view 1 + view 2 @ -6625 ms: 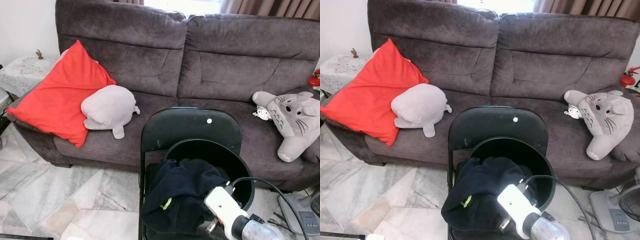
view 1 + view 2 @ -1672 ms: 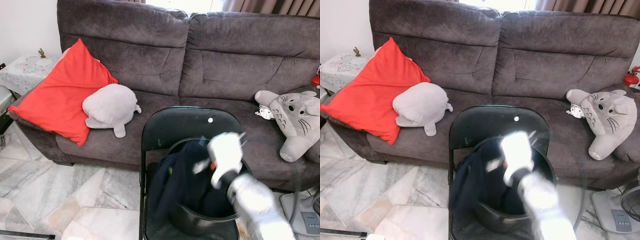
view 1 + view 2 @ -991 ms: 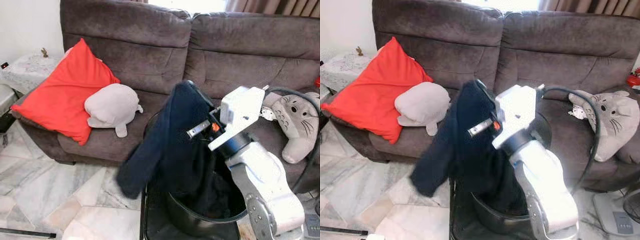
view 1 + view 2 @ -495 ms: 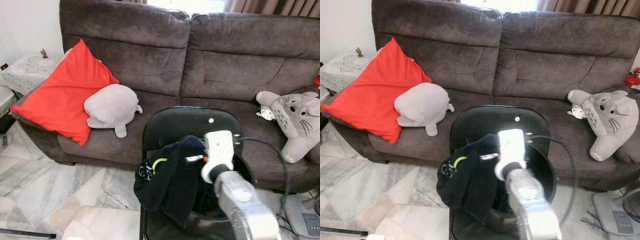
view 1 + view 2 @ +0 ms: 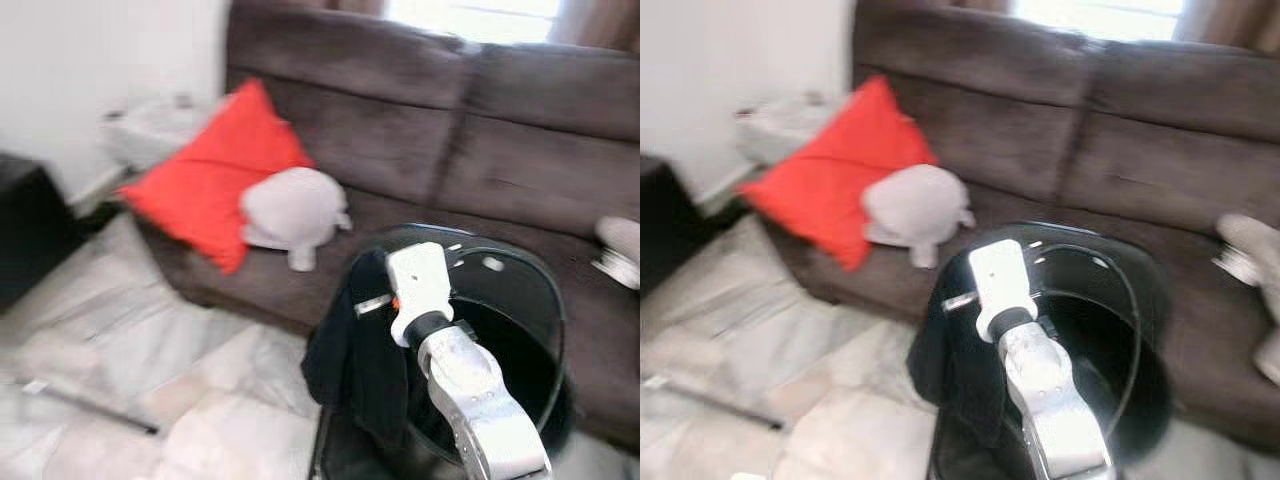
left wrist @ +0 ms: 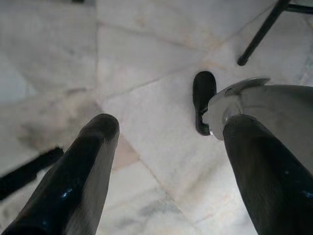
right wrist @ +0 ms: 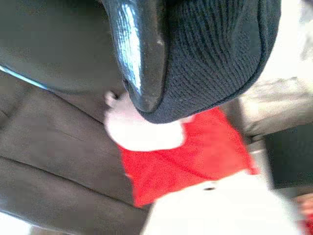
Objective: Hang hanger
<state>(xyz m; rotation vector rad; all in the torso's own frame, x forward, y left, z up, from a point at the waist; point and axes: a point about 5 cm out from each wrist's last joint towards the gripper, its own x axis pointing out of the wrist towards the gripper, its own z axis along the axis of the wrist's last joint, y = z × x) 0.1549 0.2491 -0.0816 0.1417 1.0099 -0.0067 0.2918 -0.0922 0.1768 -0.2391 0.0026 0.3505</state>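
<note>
Dark knit cloth (image 7: 215,54) is pinched in the right hand (image 7: 146,58), one black finger (image 7: 134,49) pressing into its folded edge in the right wrist view. From the head views, that hand (image 5: 372,302) holds the dark garment (image 5: 355,355) raised at the near rim of the black basket (image 5: 540,330), with most of the cloth drooping below and to the left of the grip, over the basket's outer side toward the marble floor (image 5: 120,370). No hanger can be made out in it (the frames are blurred).

The likely trouble is the grip: it catches only an edge, so the hanging weight could drag the cloth free as the robot turns. The trailing fold could also snag on the rim and tip the basket.

Over the floor, the left hand (image 6: 166,161) hangs idle, its fingers spread and empty.

Farther back stands the brown sofa (image 5: 520,150), carrying a red cushion (image 5: 220,180) and a grey plush (image 5: 295,210) just beside it.
</note>
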